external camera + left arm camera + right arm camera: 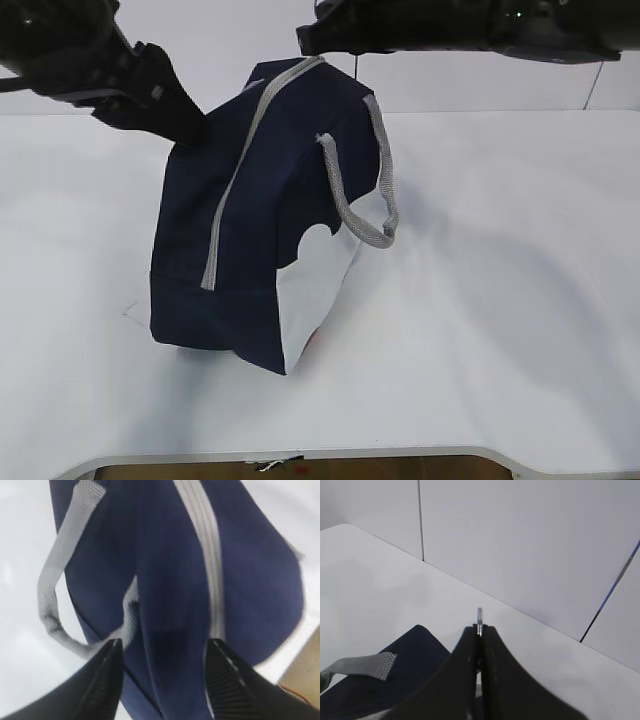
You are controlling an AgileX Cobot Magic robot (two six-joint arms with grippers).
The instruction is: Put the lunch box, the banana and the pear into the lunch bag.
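The navy lunch bag (250, 230) hangs tilted above the white table, and its grey zipper (235, 170) runs closed down its top. My left gripper (190, 130) is at the bag's upper left end. In the left wrist view it (164, 652) is open, with the bag (170, 580) between its fingers. My right gripper (305, 40) is at the zipper's far top end. In the right wrist view it (480, 627) is shut on the metal ring pull (479, 615). The lunch box, banana and pear are out of view.
A grey webbing handle (365, 200) hangs over the bag's white side panel, and another shows in the left wrist view (55, 580). The table's front edge (300, 455) is close below the bag. A white wall (520, 540) stands behind.
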